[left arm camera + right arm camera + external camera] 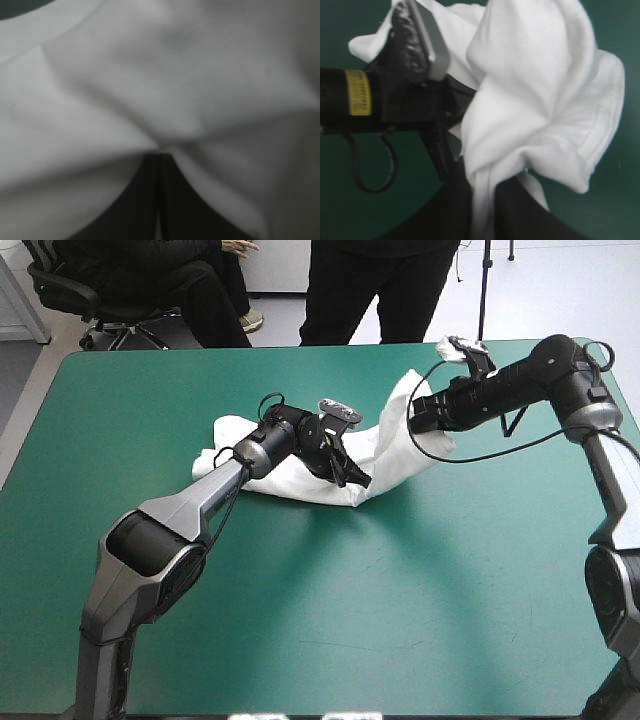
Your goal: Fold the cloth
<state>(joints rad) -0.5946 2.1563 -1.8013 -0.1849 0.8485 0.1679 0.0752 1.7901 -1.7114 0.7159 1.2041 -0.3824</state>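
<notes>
The left pincer (347,473) is pressed together on a fold of the T-shirt (392,445); in its wrist view the black fingers (142,200) meet in one pointed arch, with white cloth bunched at the tip. The right pincer (415,417) pinches the T-shirt's far-right end, held up off the table (400,590); in its wrist view a strand of cloth runs down between its nearly closed fingers (520,210). The T-shirt sits crumpled near the table's middle, toward the far edge; it stretches as a band between the two pincers, and its left part rests on the table.
</notes>
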